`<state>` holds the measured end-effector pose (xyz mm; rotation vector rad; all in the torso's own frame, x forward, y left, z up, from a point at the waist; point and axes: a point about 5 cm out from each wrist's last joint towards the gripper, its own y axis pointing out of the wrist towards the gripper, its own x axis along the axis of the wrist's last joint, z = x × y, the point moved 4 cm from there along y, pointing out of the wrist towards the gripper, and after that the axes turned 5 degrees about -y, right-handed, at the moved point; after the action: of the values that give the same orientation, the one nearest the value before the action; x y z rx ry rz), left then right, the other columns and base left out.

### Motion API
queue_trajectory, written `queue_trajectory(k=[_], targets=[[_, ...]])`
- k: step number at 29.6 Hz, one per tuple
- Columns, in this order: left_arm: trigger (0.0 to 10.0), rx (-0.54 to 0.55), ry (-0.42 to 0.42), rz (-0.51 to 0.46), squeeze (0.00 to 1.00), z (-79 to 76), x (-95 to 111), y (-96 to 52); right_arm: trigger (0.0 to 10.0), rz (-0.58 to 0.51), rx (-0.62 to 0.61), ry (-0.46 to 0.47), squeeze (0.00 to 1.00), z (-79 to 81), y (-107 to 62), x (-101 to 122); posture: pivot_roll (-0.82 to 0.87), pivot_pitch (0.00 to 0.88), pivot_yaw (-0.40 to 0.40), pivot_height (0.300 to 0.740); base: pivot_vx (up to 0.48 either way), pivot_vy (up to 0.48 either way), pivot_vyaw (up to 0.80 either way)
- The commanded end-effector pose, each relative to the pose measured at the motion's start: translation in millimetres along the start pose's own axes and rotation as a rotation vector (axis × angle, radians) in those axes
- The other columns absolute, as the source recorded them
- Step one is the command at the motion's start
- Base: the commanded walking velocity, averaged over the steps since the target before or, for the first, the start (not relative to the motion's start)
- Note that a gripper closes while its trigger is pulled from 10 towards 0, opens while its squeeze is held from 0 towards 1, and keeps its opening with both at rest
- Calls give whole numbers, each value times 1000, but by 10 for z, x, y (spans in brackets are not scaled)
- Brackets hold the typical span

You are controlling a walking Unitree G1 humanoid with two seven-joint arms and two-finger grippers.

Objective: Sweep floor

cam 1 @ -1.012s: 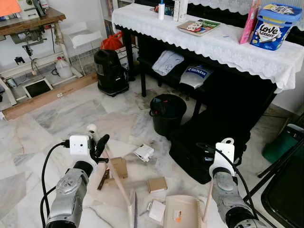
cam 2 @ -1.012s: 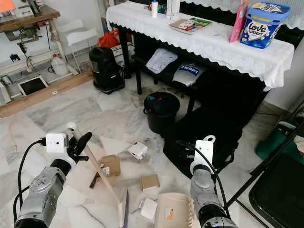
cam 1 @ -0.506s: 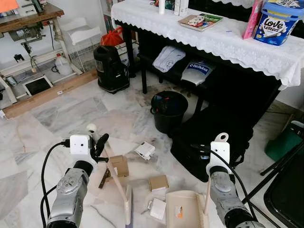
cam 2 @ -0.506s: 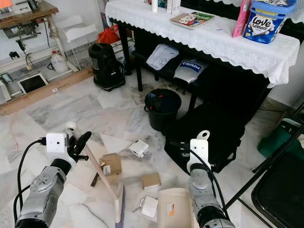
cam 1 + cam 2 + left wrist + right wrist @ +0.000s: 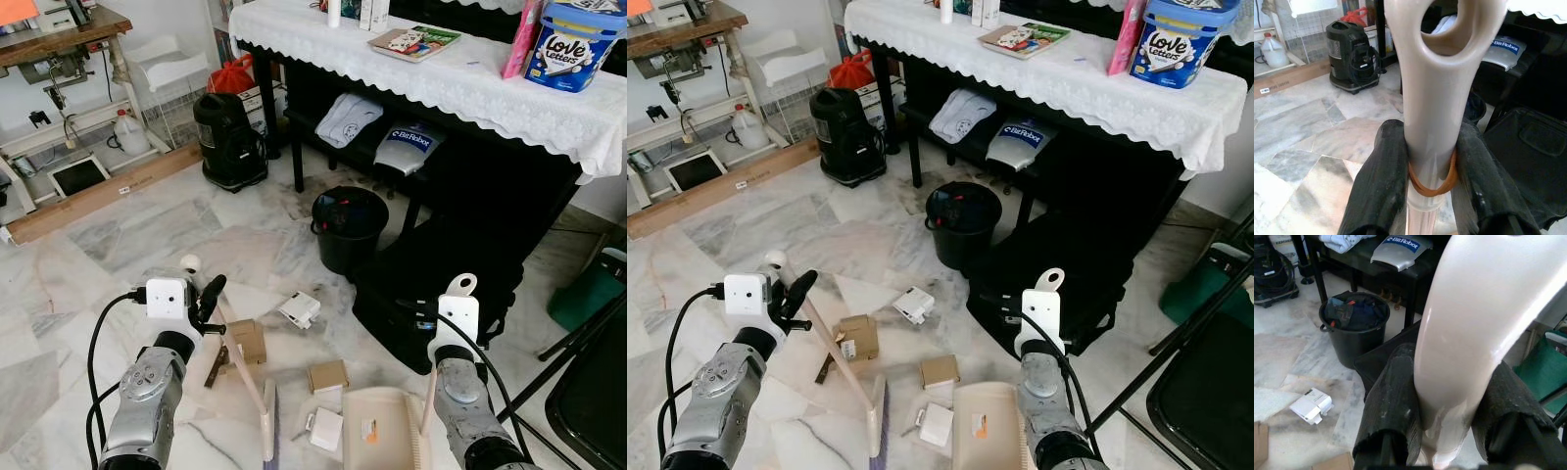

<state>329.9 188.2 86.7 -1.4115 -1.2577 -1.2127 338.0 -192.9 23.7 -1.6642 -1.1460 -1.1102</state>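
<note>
L end effector (image 5: 1422,196) is clamped on the cream broom handle (image 5: 1437,112), 1 black finger (image 5: 1378,191) on each side w/ an orange rubber band round the handle between them. From the head views the broom (image 5: 245,377) slants down from that grip to its bristle head (image 5: 268,441), which rests on the marble floor (image 5: 147,235) just beside a white packet (image 5: 325,429).

R end effector (image 5: 1444,426) is clamped on the cream dustpan handle (image 5: 1474,318), fingers pressed to both sides. The dustpan (image 5: 377,441) sits flat on the floor by the R arm, mouth toward the litter.

Litter on the floor between the 2 arms: a brown carton (image 5: 246,343) behind the broom stick, a smaller brown box (image 5: 326,376), a white box (image 5: 299,310) further out, and the white packet near the dustpan's edge.

Beyond: a black bin (image 5: 347,230) full of rubbish, next to a black bag (image 5: 431,294). A black vacuum (image 5: 230,142) stands by the leg of a tabletop (image 5: 470,93) w/ a white lace cloth, carrying a blue "Love Letters" tub (image 5: 573,44) and a book (image 5: 411,43). Folded clothes (image 5: 350,119) lie on a bench under it.
</note>
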Motion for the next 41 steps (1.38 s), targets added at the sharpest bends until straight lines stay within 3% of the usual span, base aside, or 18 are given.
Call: queue_trajectory(k=[1,13,24,30,41], targets=[[10000,0,11,-19,0,-1,31,2,10000,-59,-5,-8,0,-12,31,127,148,65,53,740,0,0,0],[10000,7,18,-11,0,8,11,1,10000,-2,39,-18,0,95,-37,-26,151,62,53,740,0,0,0],[10000,7,8,62,0,5,-182,-22,10000,85,117,-19,0,218,-153,-250,141,53,55,740,0,0,0],[10000,-36,-4,108,0,-31,-268,-46,10000,108,144,-20,0,260,-186,-305,140,48,56,740,0,0,0],[10000,-230,55,300,0,-93,-524,-218,10000,117,165,-15,0,312,-179,-294,149,48,53,740,0,0,0]])
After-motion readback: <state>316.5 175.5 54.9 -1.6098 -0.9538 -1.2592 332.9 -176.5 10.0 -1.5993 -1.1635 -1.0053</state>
